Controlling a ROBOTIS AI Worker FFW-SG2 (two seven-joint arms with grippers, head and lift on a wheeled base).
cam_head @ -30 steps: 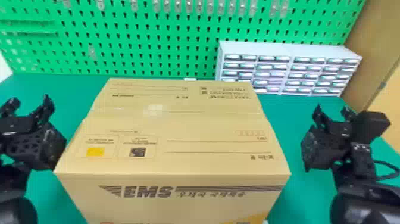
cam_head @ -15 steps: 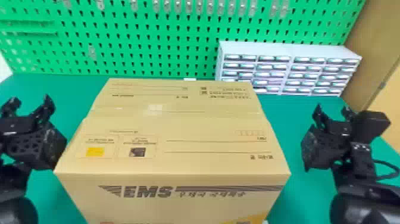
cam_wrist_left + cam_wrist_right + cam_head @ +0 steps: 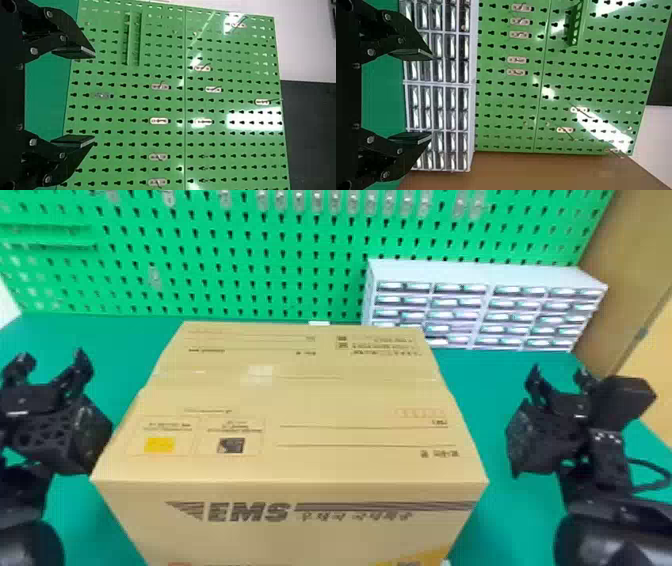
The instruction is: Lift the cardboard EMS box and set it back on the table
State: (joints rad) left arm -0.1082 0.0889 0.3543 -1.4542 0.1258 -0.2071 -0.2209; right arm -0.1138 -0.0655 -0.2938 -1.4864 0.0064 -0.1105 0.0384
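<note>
The cardboard EMS box (image 3: 300, 400) rests on the green table in the middle of the head view, its printed front towards me and its top flaps closed. Left of it stands my left gripper (image 3: 47, 372), its fingers apart, near the box's left side. My right gripper (image 3: 559, 382) is to the right of the box, with a strip of table between them. In the left wrist view the left gripper (image 3: 94, 97) is open around nothing. The right gripper (image 3: 431, 97) is likewise open and holds nothing in the right wrist view.
A white cabinet of small drawers (image 3: 480, 310) stands behind the box at the back right. Along the back rises a green pegboard (image 3: 210, 255) with hooks. A brown panel (image 3: 627, 255) borders the right side of the green table (image 3: 505, 520).
</note>
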